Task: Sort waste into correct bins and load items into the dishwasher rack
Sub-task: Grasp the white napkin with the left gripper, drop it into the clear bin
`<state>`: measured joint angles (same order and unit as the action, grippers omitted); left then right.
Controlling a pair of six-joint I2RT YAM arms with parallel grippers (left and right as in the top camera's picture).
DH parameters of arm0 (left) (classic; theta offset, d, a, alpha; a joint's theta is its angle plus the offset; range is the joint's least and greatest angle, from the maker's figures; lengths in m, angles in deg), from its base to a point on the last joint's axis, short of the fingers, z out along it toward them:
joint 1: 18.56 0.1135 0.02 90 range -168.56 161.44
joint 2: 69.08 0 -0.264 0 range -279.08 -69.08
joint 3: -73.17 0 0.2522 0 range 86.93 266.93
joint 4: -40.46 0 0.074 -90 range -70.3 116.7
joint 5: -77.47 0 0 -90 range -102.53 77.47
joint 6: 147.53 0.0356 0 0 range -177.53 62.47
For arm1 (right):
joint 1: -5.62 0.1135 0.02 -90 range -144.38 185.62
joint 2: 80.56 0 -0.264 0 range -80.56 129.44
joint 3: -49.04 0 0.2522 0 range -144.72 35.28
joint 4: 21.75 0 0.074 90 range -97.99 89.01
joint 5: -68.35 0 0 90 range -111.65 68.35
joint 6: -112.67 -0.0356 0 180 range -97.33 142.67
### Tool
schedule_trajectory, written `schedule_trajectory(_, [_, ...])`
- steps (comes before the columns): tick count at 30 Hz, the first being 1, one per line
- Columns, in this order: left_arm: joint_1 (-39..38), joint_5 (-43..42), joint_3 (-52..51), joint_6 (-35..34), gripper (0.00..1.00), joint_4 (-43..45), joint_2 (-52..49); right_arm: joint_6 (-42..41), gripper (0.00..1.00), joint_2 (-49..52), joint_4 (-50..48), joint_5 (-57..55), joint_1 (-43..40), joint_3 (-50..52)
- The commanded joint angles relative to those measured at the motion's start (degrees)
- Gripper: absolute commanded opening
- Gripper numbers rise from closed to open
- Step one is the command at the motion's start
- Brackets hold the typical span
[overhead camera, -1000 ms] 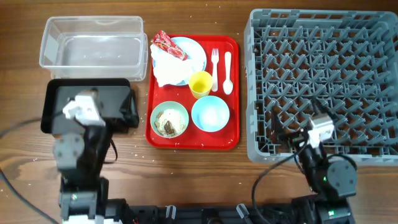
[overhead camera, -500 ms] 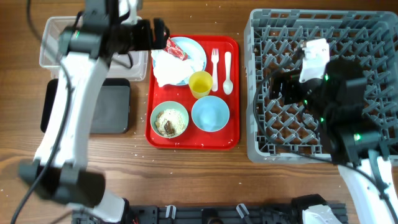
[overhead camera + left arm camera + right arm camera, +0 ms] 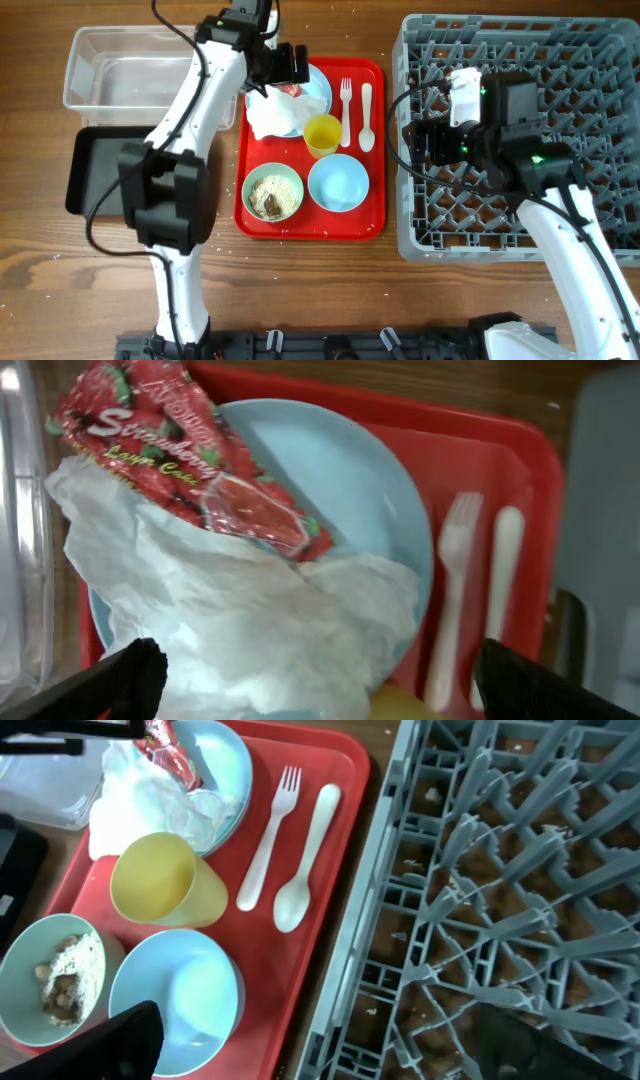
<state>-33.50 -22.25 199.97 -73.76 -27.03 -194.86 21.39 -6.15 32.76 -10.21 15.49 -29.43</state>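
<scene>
My left gripper is open and empty, just above the light blue plate. On the plate lie the crumpled white napkin and the red wrapper. My right gripper is open and empty over the grey rack's left edge. On the red tray are the yellow cup, pale blue bowl, green-white bowl with food scraps, fork and spoon.
The clear tub stands at the back left, with the black tray in front of it. The left arm reaches across both. The rack fills the right side, and the red tray lies between the bins and the rack.
The left arm has swung right from over the clear tub to over the plate. The right arm has moved left toward the rack's left edge. Nothing was taken hold of.
</scene>
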Motion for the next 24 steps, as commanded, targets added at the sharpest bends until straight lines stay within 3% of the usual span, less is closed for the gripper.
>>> schedule_trajectory(1, [-0.6,4.1,1.3,-11.3,1.00,1.5,-5.0,-0.4,1.00,1.1,0.0,1.6,-0.1,-1.3])
schedule_trajectory(11, [-4.2,9.0,1.3,-11.7,0.98,4.5,-13.8,-0.4,1.00,2.6,0.5,1.6,-0.1,-1.3])
schedule_trajectory(12, [-4.5,9.2,1.3,-11.7,0.94,4.7,-14.4,-0.5,1.00,2.6,0.5,1.6,-0.1,-1.3])
schedule_trajectory(13, [-4.6,9.2,1.3,-11.7,0.83,4.7,-14.7,-0.5,1.00,2.6,0.6,1.6,-0.1,-1.3])
schedule_trajectory(16, [-4.5,9.2,1.3,-11.7,0.21,5.0,-15.0,-0.5,0.99,2.6,1.0,1.6,-0.1,-1.3])
schedule_trajectory(17, [-4.5,9.2,1.3,-11.7,0.04,4.9,-15.0,-0.5,0.99,2.6,1.1,1.6,-0.1,-1.3])
schedule_trajectory(24, [-3.3,9.2,3.6,-11.0,0.04,0.9,-7.2,-0.4,0.98,2.6,1.3,1.6,-0.1,-1.3])
